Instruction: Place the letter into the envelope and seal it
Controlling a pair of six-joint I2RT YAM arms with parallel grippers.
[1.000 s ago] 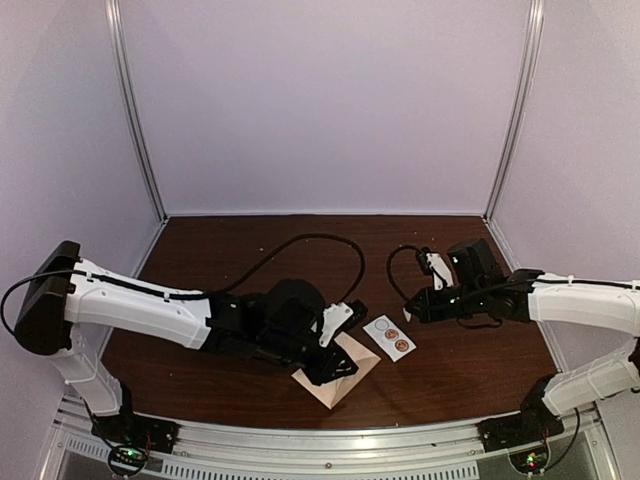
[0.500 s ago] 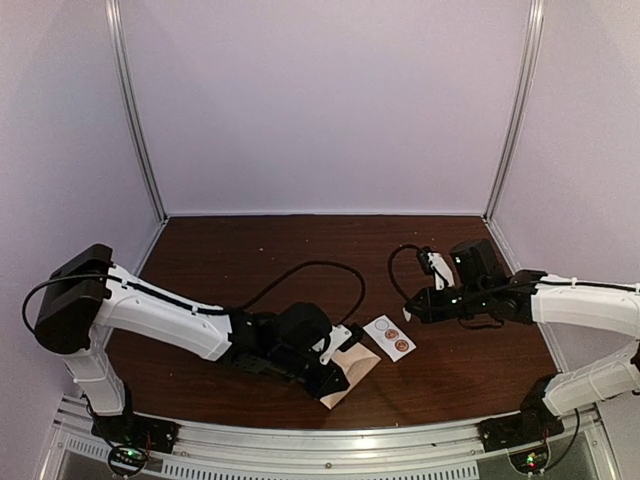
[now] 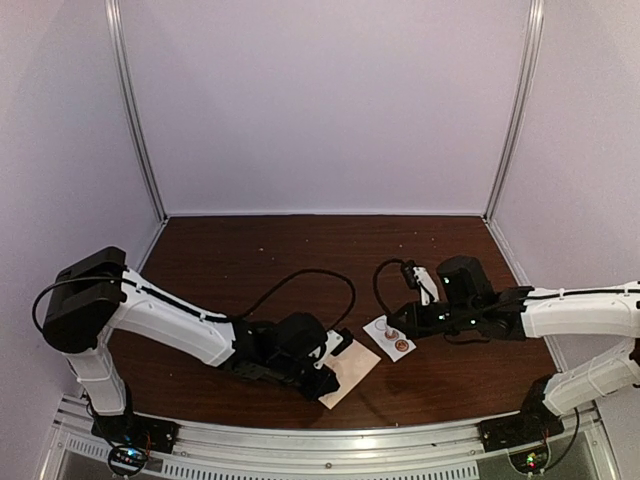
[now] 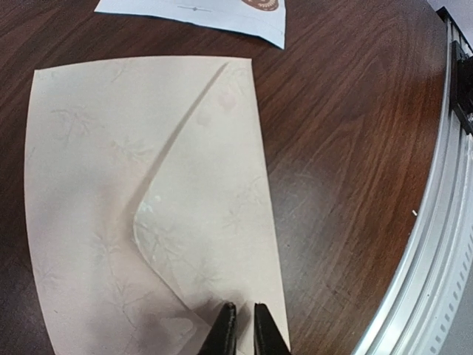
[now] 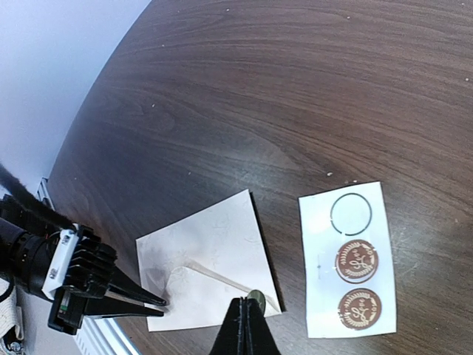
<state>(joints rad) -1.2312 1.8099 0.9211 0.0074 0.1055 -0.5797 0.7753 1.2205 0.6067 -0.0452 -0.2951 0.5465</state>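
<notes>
The envelope (image 4: 148, 192) lies flap (image 4: 214, 222) shut, letter unseen, likely inside; left gripper (image 4: 240, 329), jaws nearly together, pins the envelope's corner; right gripper (image 5: 246, 318), clenched on a round sticker (image 5: 256, 298) over the envelope's edge, should press it squarely across the flap tip

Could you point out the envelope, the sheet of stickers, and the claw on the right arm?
envelope (image 4: 185, 207), left wrist view, on its flap
sticker sheet (image 5: 353, 260), right wrist view, on its upper brown sticker
right gripper (image 5: 244, 303), right wrist view, between its fingertips
</notes>
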